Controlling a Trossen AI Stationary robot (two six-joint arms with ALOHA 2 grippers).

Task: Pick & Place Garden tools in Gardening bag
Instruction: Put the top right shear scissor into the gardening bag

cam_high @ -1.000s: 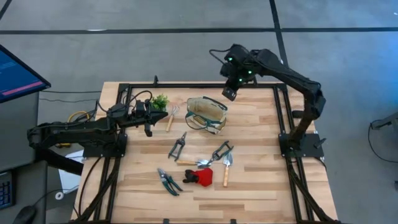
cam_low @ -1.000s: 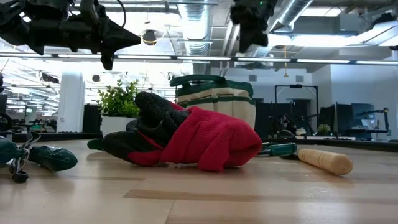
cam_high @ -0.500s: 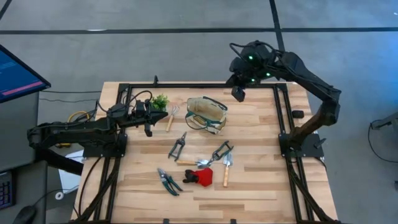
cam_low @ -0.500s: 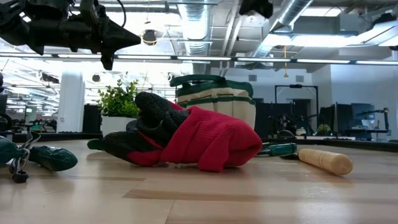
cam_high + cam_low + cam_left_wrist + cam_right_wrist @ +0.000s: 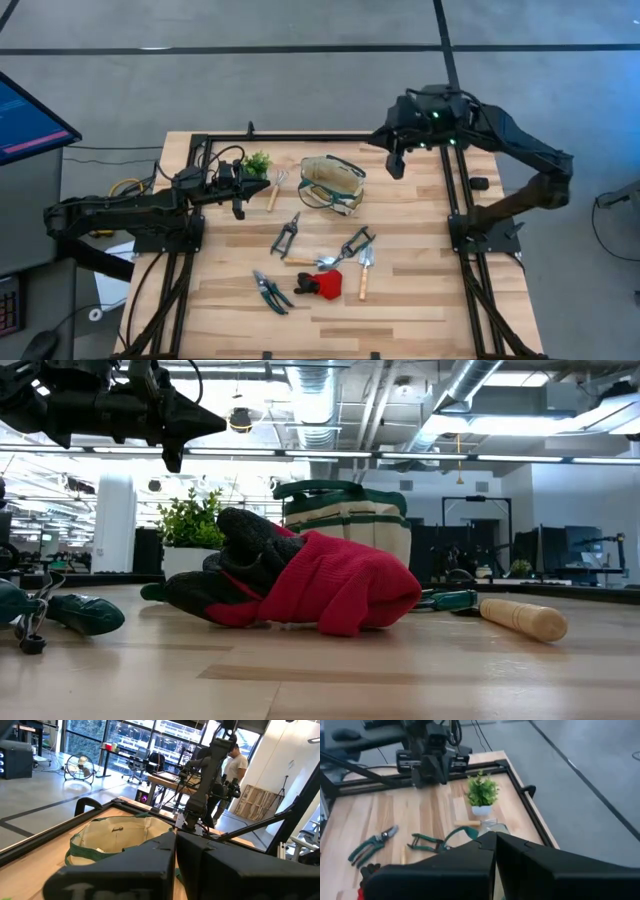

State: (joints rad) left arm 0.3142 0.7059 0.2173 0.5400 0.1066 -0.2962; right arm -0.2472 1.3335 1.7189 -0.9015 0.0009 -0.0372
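Observation:
The cream gardening bag (image 5: 333,183) with green trim stands at the table's far middle, its opening facing up. Garden tools lie on the wood nearer the front: a wooden-handled trowel (image 5: 274,190), dark shears (image 5: 286,236), another pair of shears (image 5: 357,243), a small trowel (image 5: 365,270), green pruners (image 5: 270,292) and a red glove (image 5: 322,285). My left gripper (image 5: 252,188) hovers shut and level, left of the bag, holding nothing. My right gripper (image 5: 396,167) is shut, raised high to the right of the bag, also holding nothing.
A small potted plant (image 5: 258,162) stands just left of the bag, near my left gripper. A black frame rail (image 5: 452,190) borders the table's sides. In the left wrist view a person (image 5: 235,765) stands in the room beyond the table.
My right gripper has moved from the far edge behind the bag toward the table's right edge and risen, tipping nearer to level. It has left the top of the low view. The tools and the bag have not moved.

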